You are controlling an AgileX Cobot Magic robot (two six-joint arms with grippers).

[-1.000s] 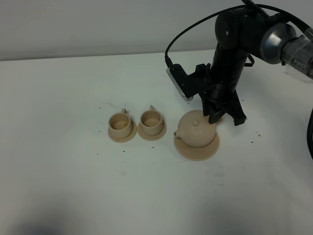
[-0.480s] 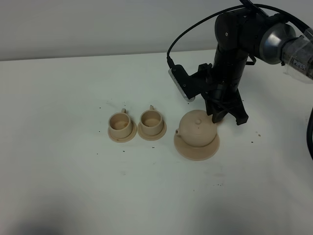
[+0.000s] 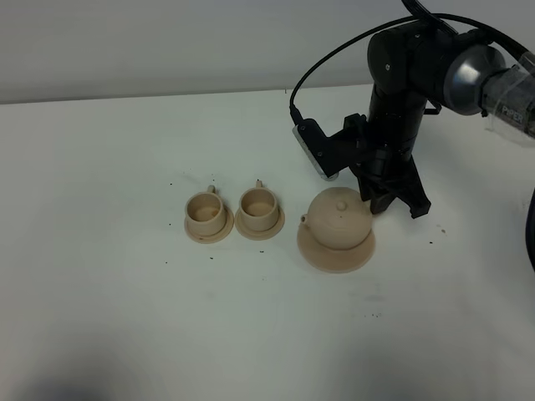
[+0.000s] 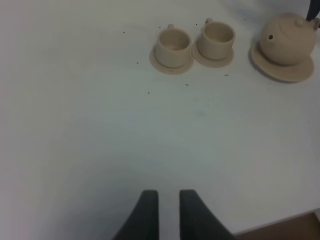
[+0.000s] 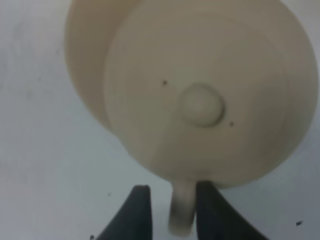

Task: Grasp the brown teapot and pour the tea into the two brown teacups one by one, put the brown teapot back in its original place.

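Observation:
The brown teapot point(image 3: 337, 219) sits slightly raised and tilted over its wide saucer, the original place point(image 3: 334, 257), right of centre. My right gripper point(image 3: 378, 205) is shut on the pot's loop handle point(image 5: 181, 210), a finger on each side point(image 5: 137, 212). The lid knob point(image 5: 201, 104) faces the right wrist camera. The two brown teacups point(image 3: 206, 210) point(image 3: 258, 205) stand side by side on small saucers left of the pot. The tea is hidden. My left gripper point(image 4: 169, 197) hovers over bare table near the front edge, open by a narrow gap and holding nothing.
The white table point(image 3: 100, 276) is scattered with small dark specks. The right arm's camera housing point(image 3: 315, 149) and cable hang just behind the teapot. The table's front edge point(image 4: 300, 222) shows in the left wrist view.
My right gripper has shifted a little to the right. The teapot has moved with it, its knob and spout rising slightly while the saucer stays put. The cups are unmoved.

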